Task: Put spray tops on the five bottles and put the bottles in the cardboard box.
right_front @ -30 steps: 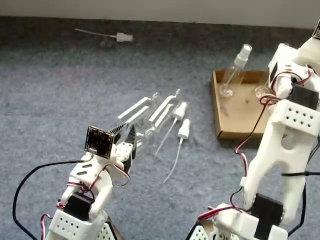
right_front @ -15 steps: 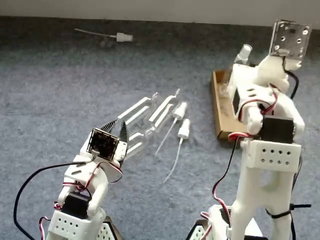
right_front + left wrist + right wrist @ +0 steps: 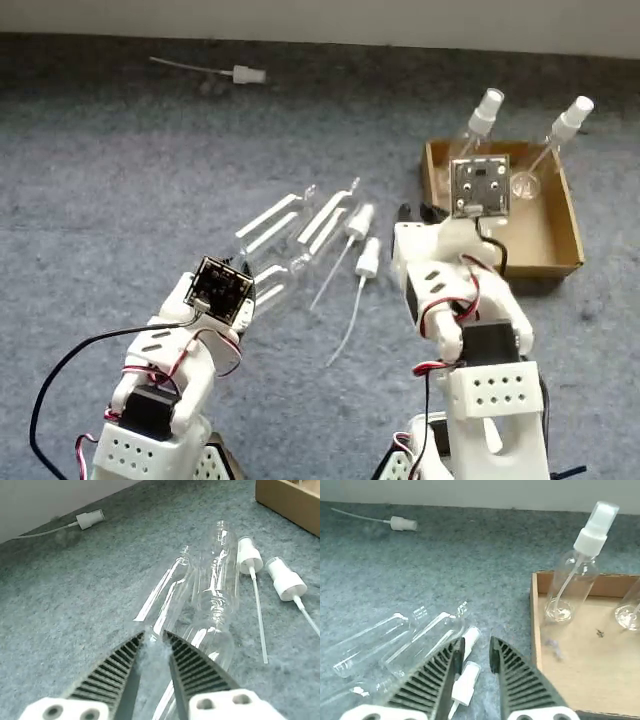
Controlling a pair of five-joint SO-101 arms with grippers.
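Three clear bottles (image 3: 290, 225) are lying side by side on the gray tabletop (image 3: 120, 180), with no tops on. They are looking light, hard and slippery, and they could roll, so grabbing one around its middle seems best. The left tool (image 3: 154, 639) is hovering at the near end of one bottle, fingers a little apart. The right tool (image 3: 474, 652), also a little apart, is hanging over two spray tops (image 3: 364, 240) with thin, bendy tubes. Another spray top (image 3: 248, 73) is lying far off by the wall. Two topped bottles (image 3: 478, 125) are standing in the cardboard box (image 3: 433, 230).

Right arm (image 3: 450, 285) off box (image 3: 520, 268), left arm (image 3: 170, 350) — back
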